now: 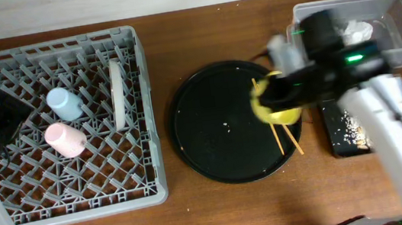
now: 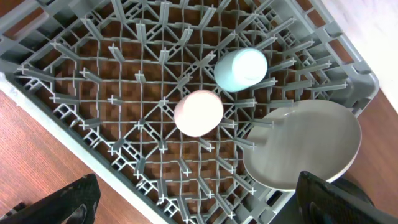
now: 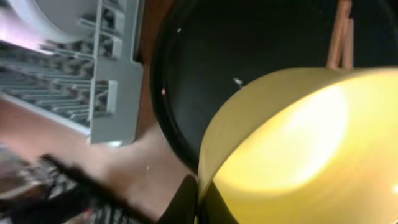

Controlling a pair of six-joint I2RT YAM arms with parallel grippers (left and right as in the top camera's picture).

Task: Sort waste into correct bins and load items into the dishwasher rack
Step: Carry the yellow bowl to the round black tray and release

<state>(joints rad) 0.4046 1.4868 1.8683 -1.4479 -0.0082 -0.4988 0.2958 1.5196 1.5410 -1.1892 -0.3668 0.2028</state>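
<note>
The grey dishwasher rack on the left holds the pink cup, the light-blue cup and the pale grey plate standing on edge. They also show in the left wrist view: pink cup, blue cup, plate. My left gripper is open and empty above the rack's edge. My right gripper is shut on the rim of the yellow bowl, held tilted above the right edge of the round black tray. The chopsticks lie on that tray's right side.
A clear plastic tub at the back right holds a crumpled white napkin. A shallow black rectangular tray with beige food crumbs lies right of the round tray. A few crumbs dot the round tray.
</note>
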